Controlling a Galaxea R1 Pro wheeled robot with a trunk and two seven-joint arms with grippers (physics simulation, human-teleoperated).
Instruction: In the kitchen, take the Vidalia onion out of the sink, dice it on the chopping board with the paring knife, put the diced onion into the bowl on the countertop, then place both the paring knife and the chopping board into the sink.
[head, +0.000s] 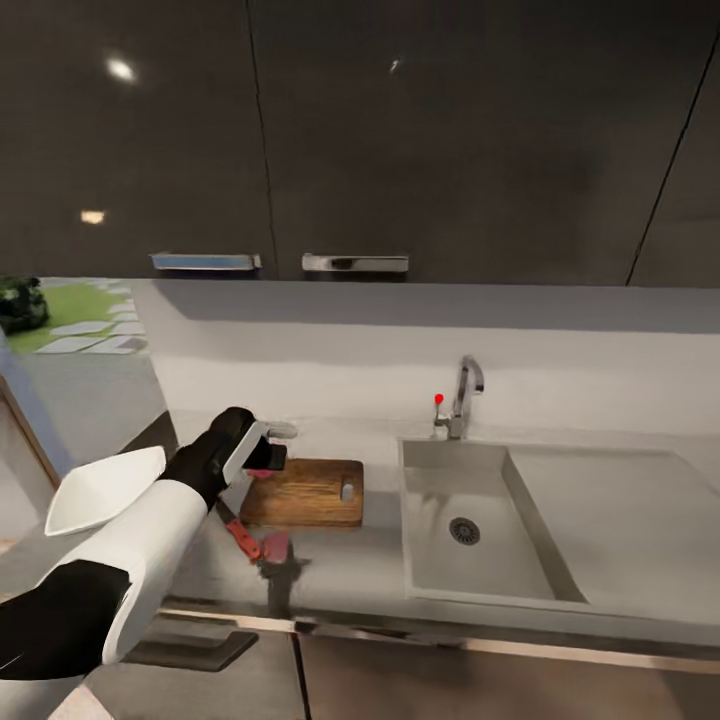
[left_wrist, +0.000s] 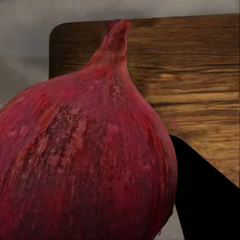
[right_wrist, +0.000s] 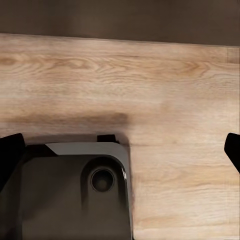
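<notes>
Clamped round the Vidalia onion (left_wrist: 85, 155), left gripper (head: 262, 452) hovering over the near-left end of the chopping board (head: 305, 492). Seen close from the left wrist as a dark red, papery-skinned bulb with a tapering neck, the board's grain behind it. Probably firm and light, yet round and smooth-skinned, so prone to roll or squirt from a pinch; best held across the widest belly, never by the neck. Just below, on the countertop (head: 350, 575) beside the board's front edge, paring knife (head: 243, 538), red handle toward the robot. Farther left, bowl (head: 100, 490). Off to the right, sink (head: 470, 520), basin bare. Right gripper (right_wrist: 120, 150) apparently spread wide, dark fingertips at either edge over pale wood flooring.
</notes>
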